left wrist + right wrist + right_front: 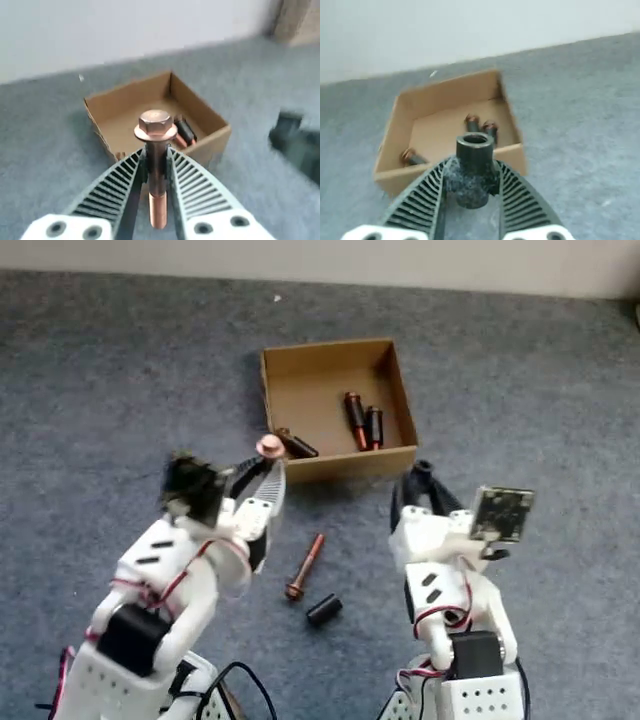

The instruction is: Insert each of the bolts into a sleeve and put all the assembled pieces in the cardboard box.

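Grey carpeted tabletop (110, 390). Open cardboard box (350, 462) sitting toward the far middle. Loose copper-coloured bolt (305, 566) lying flat nearer the arm bases, well apart from the box. Black sleeve (324, 610) on its side just beside the bolt's head end.

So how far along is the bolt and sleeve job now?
Done: three assembled pieces lie in the cardboard box. In hand: the left gripper holds a bolt, the right gripper a sleeve, not yet joined. Left: join and box those, then the loose bolt and loose sleeve on the carpet.
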`<state>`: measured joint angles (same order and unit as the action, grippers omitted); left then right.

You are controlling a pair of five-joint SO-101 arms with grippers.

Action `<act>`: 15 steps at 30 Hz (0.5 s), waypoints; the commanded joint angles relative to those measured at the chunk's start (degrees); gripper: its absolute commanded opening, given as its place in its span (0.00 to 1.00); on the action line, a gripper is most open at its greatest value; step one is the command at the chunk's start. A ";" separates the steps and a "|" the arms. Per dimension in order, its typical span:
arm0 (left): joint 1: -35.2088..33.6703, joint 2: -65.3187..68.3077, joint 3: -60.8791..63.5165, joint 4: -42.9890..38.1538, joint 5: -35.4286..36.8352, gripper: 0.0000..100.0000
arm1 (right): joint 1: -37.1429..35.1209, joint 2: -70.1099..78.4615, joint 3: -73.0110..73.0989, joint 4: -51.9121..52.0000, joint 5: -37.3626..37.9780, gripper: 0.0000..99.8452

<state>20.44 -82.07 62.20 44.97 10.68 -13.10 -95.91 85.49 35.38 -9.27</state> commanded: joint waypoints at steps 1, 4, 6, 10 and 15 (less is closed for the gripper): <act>-1.80 -5.85 -0.48 -2.55 1.49 0.01 | -4.70 -3.74 0.48 -0.31 3.43 0.01; -1.98 -8.13 -0.40 -3.34 1.49 0.01 | -8.04 -7.43 2.33 -0.31 4.04 0.01; -1.63 -9.10 -0.40 -3.69 1.49 0.01 | -10.51 -9.36 3.47 -0.31 4.13 0.01; -1.54 -9.27 -0.40 -7.12 1.85 0.01 | -15.25 -9.10 4.44 -0.40 4.13 0.01; 0.22 -9.01 -0.48 -9.32 5.80 0.01 | -19.74 -9.10 4.88 -3.65 6.07 0.01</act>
<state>18.95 -90.68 62.20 38.20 14.90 -30.07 -104.09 90.77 34.77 -5.41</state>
